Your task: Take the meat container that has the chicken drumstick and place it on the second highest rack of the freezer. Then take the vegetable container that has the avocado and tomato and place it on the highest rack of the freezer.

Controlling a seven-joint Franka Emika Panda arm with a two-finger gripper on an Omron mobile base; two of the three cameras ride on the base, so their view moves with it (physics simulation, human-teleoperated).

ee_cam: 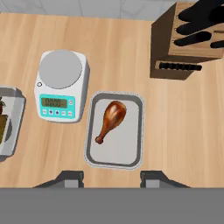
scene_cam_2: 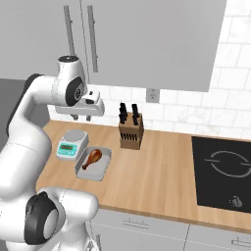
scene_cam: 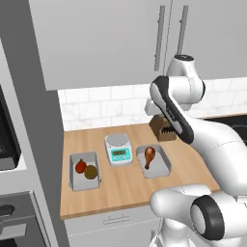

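The meat container [ee_cam: 127, 142] is a shallow grey tray on the wooden counter, holding the orange-brown chicken drumstick [ee_cam: 111, 119]. My gripper [ee_cam: 111, 178] hangs open above the tray's near edge, apart from it, with nothing between its fingers. The tray [scene_cam: 160, 167], its drumstick [scene_cam: 150, 155] and the hand [scene_cam_2: 81, 117] above them show from the base too. The vegetable container [scene_cam: 73, 179] stands left of the scale with the red tomato [scene_cam: 80, 166] and the olive-brown avocado [scene_cam: 90, 172] inside. The freezer and its racks are out of view.
A white kitchen scale [ee_cam: 60, 85] sits between the two containers. A wooden knife block [ee_cam: 186, 43] stands behind the tray by the tiled wall. A black cooktop [scene_cam_2: 223, 171] lies at the right, grey wall cabinets [scene_cam: 111, 38] hang overhead, and black ovens [scene_cam: 7, 137] are at the far left.
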